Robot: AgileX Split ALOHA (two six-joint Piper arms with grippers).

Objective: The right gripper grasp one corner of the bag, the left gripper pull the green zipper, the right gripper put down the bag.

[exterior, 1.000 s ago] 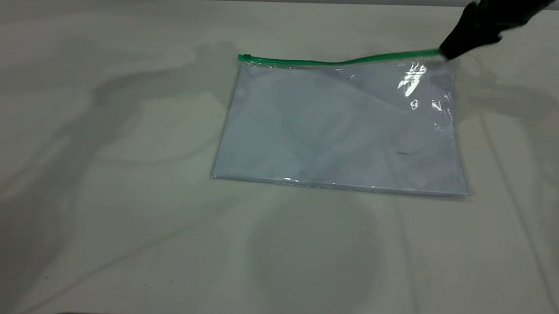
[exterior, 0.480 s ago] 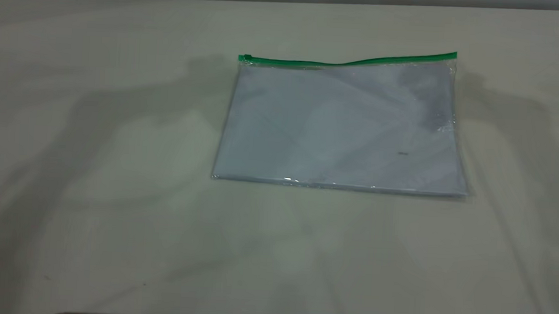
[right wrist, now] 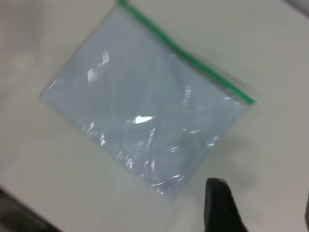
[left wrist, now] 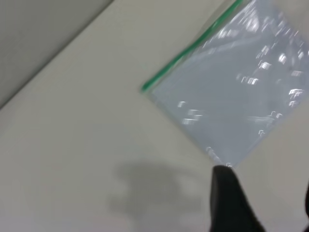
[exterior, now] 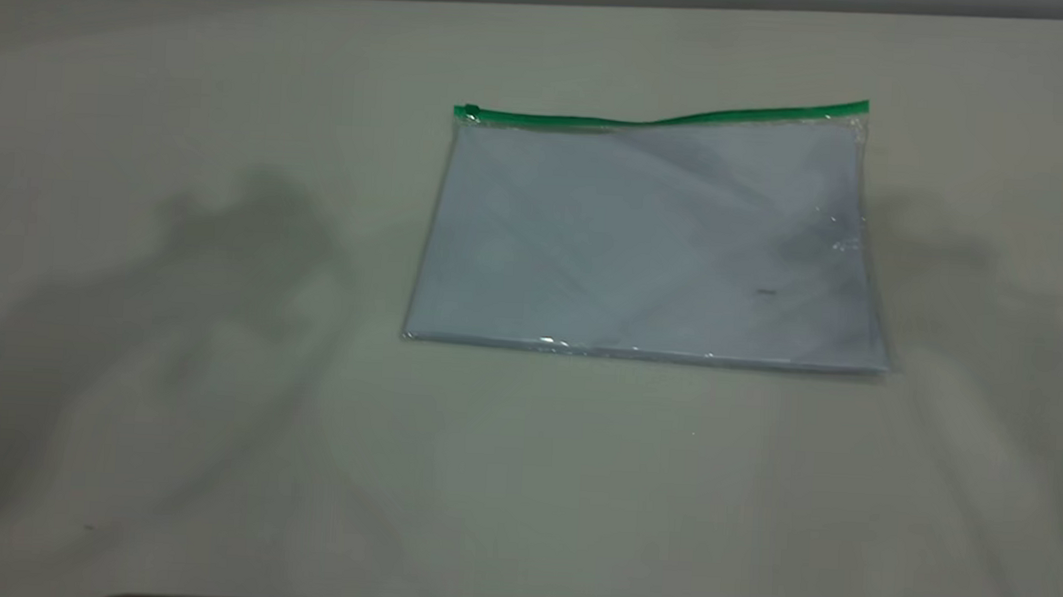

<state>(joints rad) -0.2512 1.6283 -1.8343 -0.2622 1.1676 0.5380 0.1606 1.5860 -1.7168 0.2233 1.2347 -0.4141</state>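
Bag [exterior: 651,241] flat, long axis roughly left-right

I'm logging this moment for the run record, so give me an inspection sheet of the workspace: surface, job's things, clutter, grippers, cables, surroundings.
Surface: pale table, bare apart from the bag, with soft shadows on it.
Job's things: bag lies flat with white sheets inside; green zipper runs along its far edge, slider tab at the exterior view's left end.
Clutter: nothing seen.
Grippers: left gripper and right gripper each hang above the table near a corner of the bag without green, fingers apart, holding nothing; neither shows in the exterior view.
Cables: nothing seen.
Surroundings: a grey strip beyond the table's far edge; a dark edge at the near side.
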